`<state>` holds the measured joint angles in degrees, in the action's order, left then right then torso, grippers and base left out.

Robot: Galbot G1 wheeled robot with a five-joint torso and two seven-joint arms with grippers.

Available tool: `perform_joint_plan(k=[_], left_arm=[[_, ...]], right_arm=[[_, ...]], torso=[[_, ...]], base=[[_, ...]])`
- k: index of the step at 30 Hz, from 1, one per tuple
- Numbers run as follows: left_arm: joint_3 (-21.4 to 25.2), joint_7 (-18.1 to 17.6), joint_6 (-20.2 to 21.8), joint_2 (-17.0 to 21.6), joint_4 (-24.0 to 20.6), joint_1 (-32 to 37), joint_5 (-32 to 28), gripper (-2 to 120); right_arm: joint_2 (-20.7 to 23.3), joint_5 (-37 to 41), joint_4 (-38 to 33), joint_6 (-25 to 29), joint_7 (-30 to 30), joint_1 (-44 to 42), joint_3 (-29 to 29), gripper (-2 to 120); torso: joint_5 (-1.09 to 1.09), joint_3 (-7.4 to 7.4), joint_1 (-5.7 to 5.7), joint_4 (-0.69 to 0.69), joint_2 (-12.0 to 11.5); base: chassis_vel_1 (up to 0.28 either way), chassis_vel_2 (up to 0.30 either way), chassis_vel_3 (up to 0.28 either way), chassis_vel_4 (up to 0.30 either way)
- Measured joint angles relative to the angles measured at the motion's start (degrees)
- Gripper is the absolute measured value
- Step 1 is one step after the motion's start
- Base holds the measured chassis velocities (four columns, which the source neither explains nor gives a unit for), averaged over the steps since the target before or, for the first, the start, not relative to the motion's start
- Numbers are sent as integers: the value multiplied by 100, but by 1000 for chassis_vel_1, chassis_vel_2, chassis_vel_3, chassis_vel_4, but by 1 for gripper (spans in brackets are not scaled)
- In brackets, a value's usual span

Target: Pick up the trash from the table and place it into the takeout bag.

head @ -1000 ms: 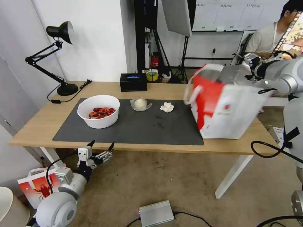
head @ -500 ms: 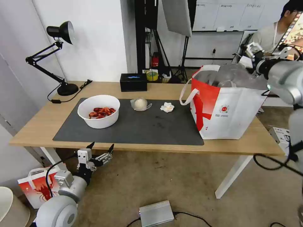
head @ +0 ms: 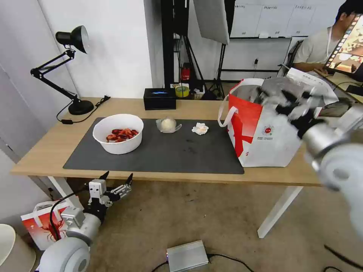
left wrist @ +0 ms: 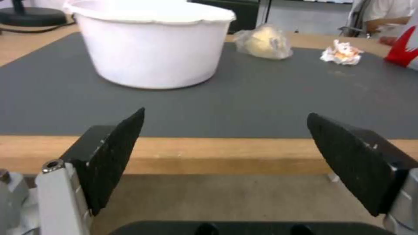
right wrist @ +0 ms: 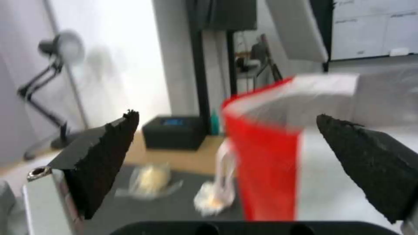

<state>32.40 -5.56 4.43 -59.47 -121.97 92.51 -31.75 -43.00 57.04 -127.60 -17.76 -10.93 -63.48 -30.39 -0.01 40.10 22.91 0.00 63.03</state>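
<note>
Both jaws gape empty: left gripper (head: pixel 116 183) below the light-wood table (head: pixel 45 151) edge, right gripper (head: pixel 293 100) at the white-and-red takeout bag (head: pixel 264 132). Left of that bag, white shell bowl (head: pixel 118 133), clear plastic wad (head: pixel 168 124) and crumpled tissue (head: pixel 200 129) await bagging on the grey mat (head: pixel 170 151).
</note>
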Motion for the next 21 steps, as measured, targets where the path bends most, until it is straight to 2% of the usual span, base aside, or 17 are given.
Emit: perform_joint_plan(k=[7, 11, 12, 16, 21], left_arm=[[87, -68, -2, -18, 5, 96, 53, 100], [131, -129, -7, -56, 30, 160, 95, 100], [131, -129, -7, -56, 30, 160, 95, 100], [133, -152, -13, -118, 51, 189, 127, 100], [130, -171, -17, -128, 69, 177, 134, 100]], right_arm=[[10, -631, -326, 222, -184, -806, 344, 100], [-85, -1235, -265, 1122, -121, -1329, 733, 100], [-85, -1235, -265, 1122, -121, -1329, 733, 100], [-141, -1640, -187, 1934, -41, -1737, 904, 100], [-154, -1822, -148, 2370, -45, -2084, 966, 100]], torso=[[0, 0, 0, 0, 0], [1, 0, 0, 0, 0], [1, 0, 0, 0, 0], [1, 1, 0, 0, 0], [1, 0, 0, 0, 0]], base=[[0, 0, 0, 0], [0, 0, 0, 0], [0, 0, 0, 0], [0, 0, 0, 0], [0, 0, 0, 0]])
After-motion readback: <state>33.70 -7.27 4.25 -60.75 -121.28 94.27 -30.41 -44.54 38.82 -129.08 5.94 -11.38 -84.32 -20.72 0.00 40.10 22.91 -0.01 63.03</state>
